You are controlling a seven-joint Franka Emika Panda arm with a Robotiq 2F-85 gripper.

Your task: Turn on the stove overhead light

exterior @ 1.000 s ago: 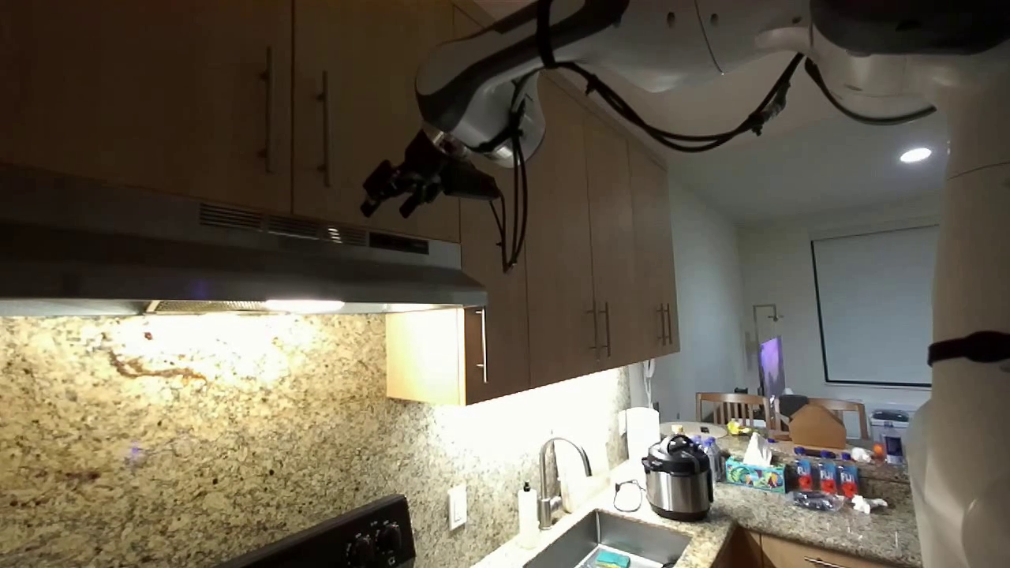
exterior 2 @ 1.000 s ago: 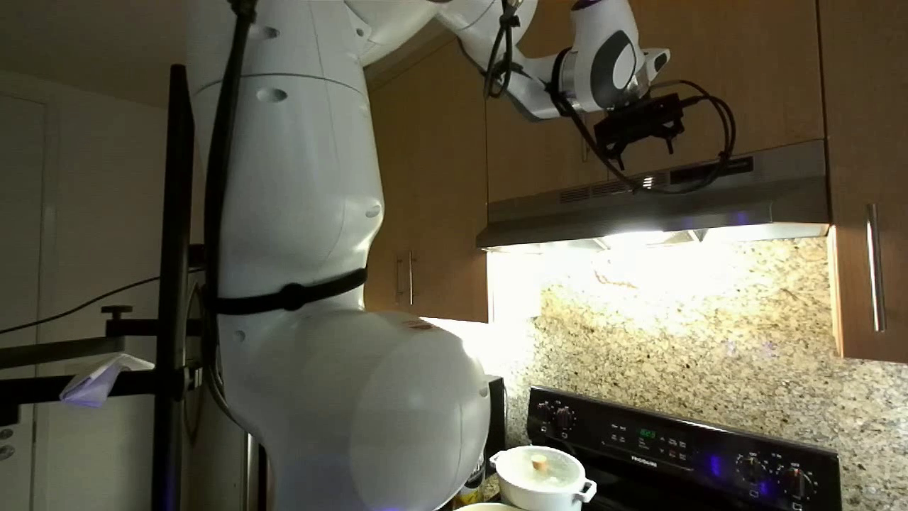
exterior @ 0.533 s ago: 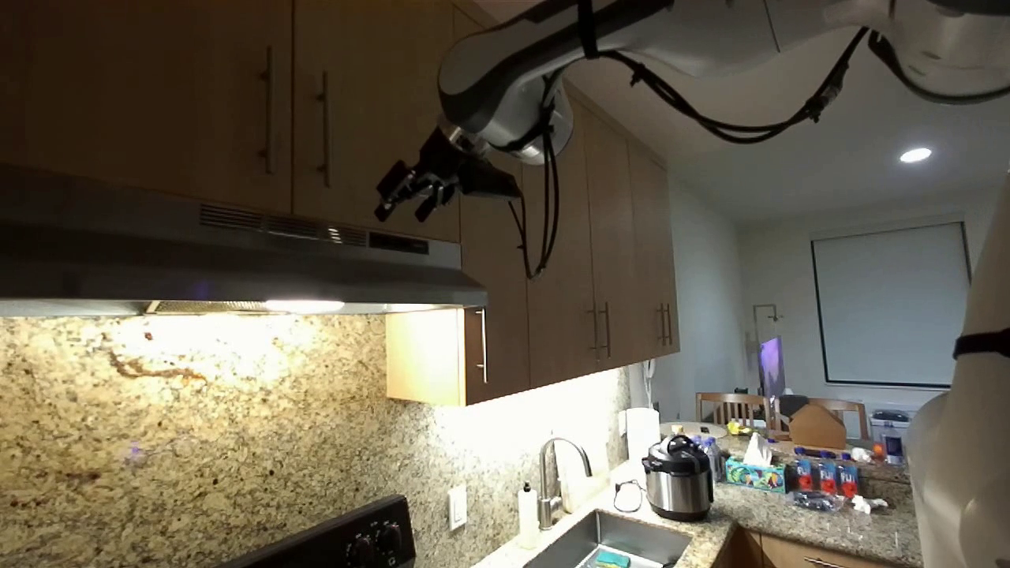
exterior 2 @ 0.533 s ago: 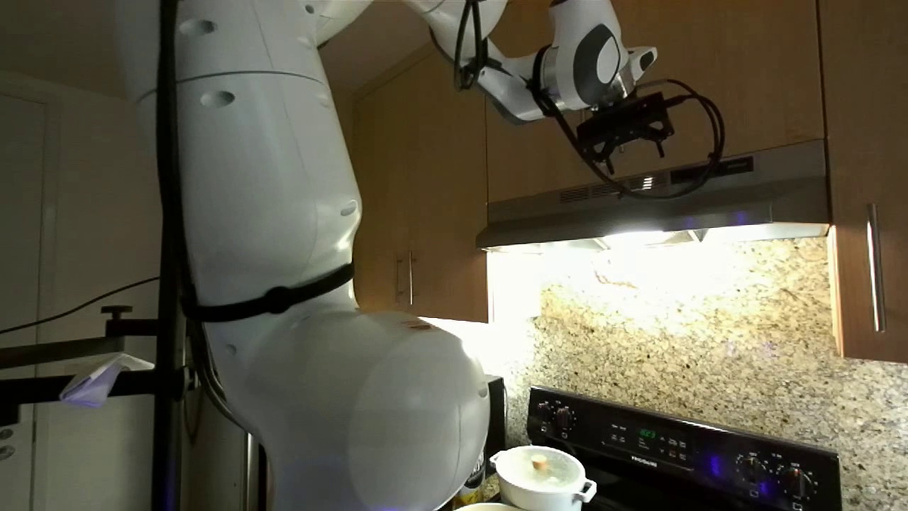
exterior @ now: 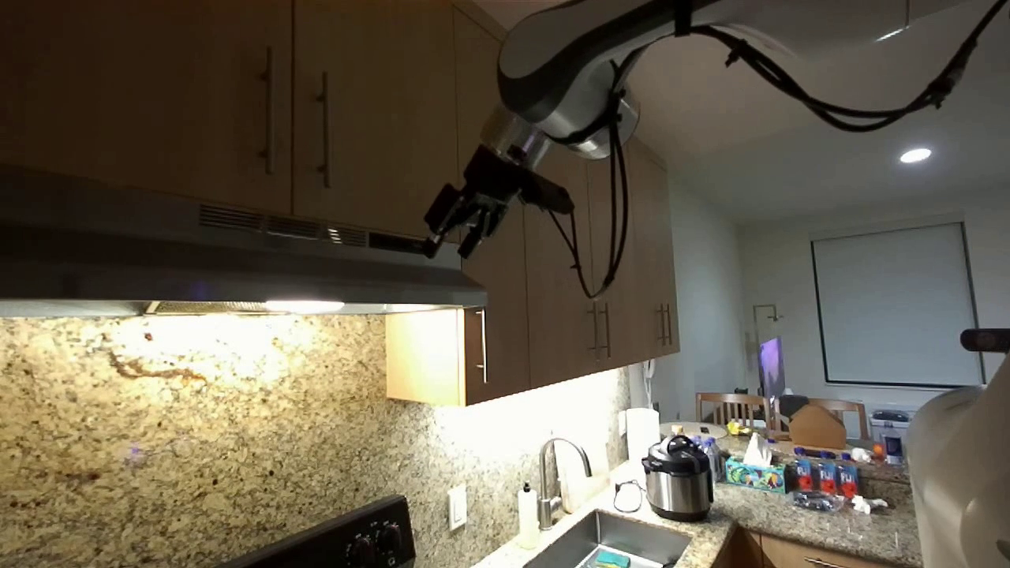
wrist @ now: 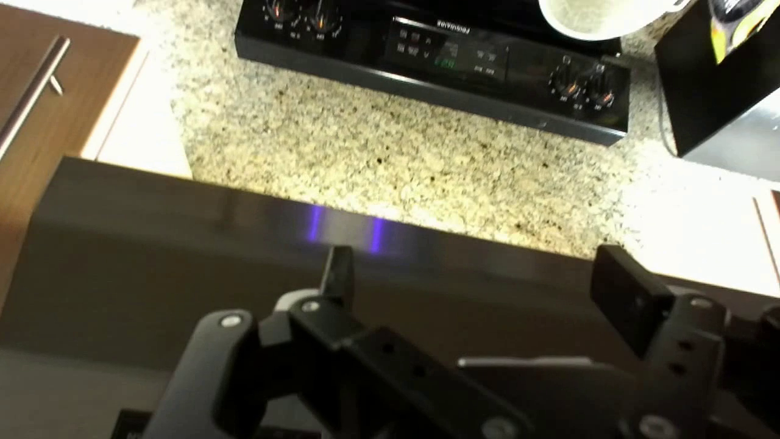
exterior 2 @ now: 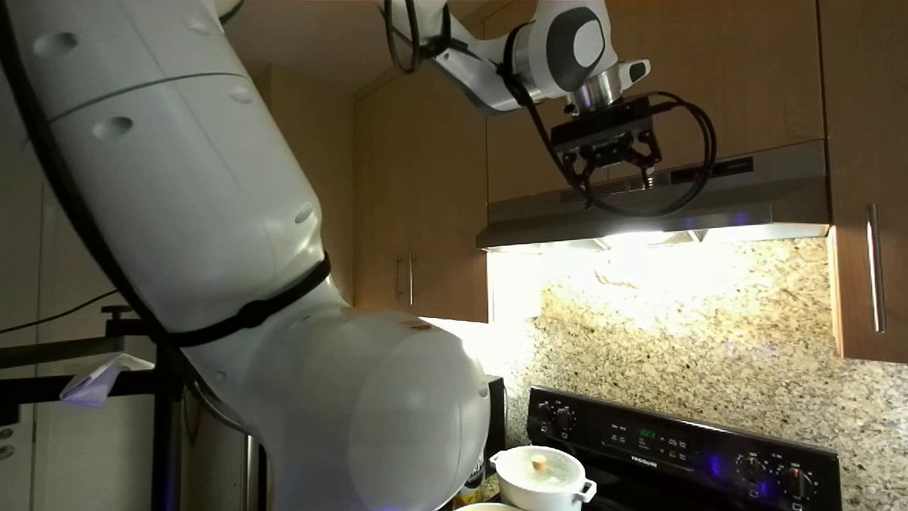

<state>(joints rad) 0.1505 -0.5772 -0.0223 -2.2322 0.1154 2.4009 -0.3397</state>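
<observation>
I find the gripper (exterior: pixel 448 248) positioned in front of the stove overhead light (exterior: pixel 237 268), a wide stainless-steel range hood mounted directly beneath the wooden cabinets (exterior: pixel 379 102) and above the stove (exterior 2: pixel 681 443). The gripper's fingers (wrist: pixel 627 299) are spread well apart, with a plain gap between them, and angle downward; whether a fingertip meets the steel I cannot establish. The control strip (exterior: pixel 394 242), dark and narrow, sits on the hood's front face at the end of a row of vents (exterior: pixel 292 227); in an exterior view one fingertip shows just at its edge. The lamp (exterior: pixel 304 306) on the underside is lit and floods the granite backsplash (exterior: pixel 237 426) with light. Below, the black stove shows knobs (exterior 2: pixel 796 481) and a green display (exterior 2: pixel 647 433) on its back panel, figures too small to read reliably. A white lidded pot (exterior 2: pixel 543 491) stands before that panel. Further along, a steel cooker (exterior: pixel 678 491) rests on the counter (exterior: pixel 836 527) near the sink (exterior: pixel 643 532), with a faucet (exterior: pixel 545 497) and a pump bottle (exterior: pixel 529 519) beside the basin. A patterned tissue box (exterior: pixel 756 475) stands near the cooker.
</observation>
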